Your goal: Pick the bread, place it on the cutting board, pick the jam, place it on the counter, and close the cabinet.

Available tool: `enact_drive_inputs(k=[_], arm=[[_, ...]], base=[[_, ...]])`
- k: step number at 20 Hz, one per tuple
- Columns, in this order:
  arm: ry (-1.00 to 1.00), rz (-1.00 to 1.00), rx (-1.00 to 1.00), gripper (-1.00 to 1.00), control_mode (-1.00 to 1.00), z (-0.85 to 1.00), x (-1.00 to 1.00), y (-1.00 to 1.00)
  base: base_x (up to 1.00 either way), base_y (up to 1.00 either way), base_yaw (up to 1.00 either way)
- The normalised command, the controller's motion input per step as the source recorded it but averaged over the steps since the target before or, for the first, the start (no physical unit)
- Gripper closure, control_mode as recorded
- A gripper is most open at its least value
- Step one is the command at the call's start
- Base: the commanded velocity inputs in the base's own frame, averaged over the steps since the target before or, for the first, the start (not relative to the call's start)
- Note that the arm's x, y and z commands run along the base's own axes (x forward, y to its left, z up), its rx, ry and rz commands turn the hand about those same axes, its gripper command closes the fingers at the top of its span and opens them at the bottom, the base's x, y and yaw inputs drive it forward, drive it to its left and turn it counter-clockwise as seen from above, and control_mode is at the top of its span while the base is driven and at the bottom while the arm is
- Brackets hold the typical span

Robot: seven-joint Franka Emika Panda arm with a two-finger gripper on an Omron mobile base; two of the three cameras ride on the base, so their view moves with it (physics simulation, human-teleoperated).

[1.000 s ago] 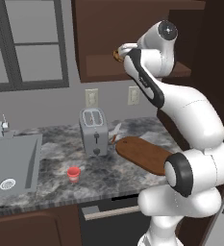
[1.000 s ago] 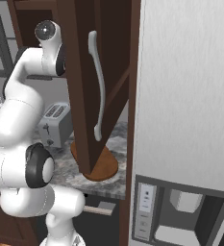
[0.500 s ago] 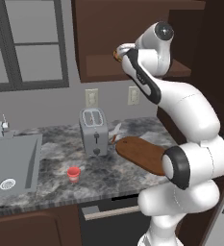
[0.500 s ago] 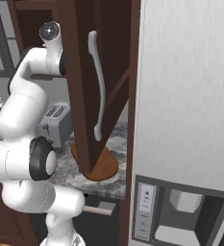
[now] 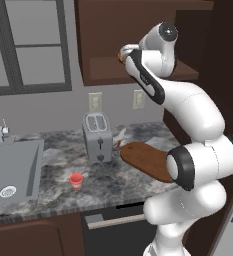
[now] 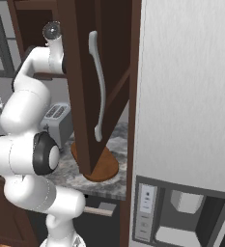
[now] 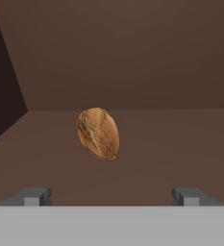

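Hand view: the bread (image 7: 98, 133) lies on the brown shelf floor (image 7: 180, 153) of the open cabinet (image 5: 138, 30), straight ahead of the end effector (image 7: 111, 196) and slightly to the left of the midline between its two fingertips (image 7: 32, 196). The fingertips stand spread wide, one at each side of the lower frame, with nothing between them; the loaf is apart from both, farther into the cabinet. Its long axis runs steeply in this view, from upper left to lower right, so it points roughly along the line of approach and its narrow width faces the gap of the jaws. Judged from this, the coming move is a short straight advance with a small shift toward the loaf before closing.

Left base view: the arm reaches up to the shelf level of the cabinet, where a sliver of the bread shows at the end effector. Below, on the bench (image 5: 53, 165), the cutting board (image 5: 145, 160) lies bare to the right of the toaster (image 5: 98, 136), and the jam (image 5: 77, 181) stands alone toward the front, near the sink (image 5: 13, 170).

Right base view: the cabinet door (image 6: 92, 82) stands swung open, its bar handle (image 6: 99, 91) toward the camera. Nothing else shows inside the cabinet beside the bread.
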Motion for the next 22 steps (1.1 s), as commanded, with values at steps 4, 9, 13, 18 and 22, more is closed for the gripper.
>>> enact_drive_inputs(k=[4,9,13,18,22], arm=[[0.00,0.01,0.00,-1.00,-1.00,-0.05,0.18,0.06],[0.00,0.03,0.00,-1.00,-1.00,-0.05,0.19,0.09],[0.00,0.03,0.00,-1.00,-1.00,-0.04,0.20,0.08],[0.00,0.02,0.00,-1.00,-1.00,-0.01,0.21,0.02],[0.00,0.02,0.00,-1.00,-1.00,-0.01,0.24,0.01]], base=[[0.00,0.00,0.00],[0.00,0.00,0.00],[0.00,0.00,0.00],[0.00,0.00,0.00],[0.00,0.00,0.00]])
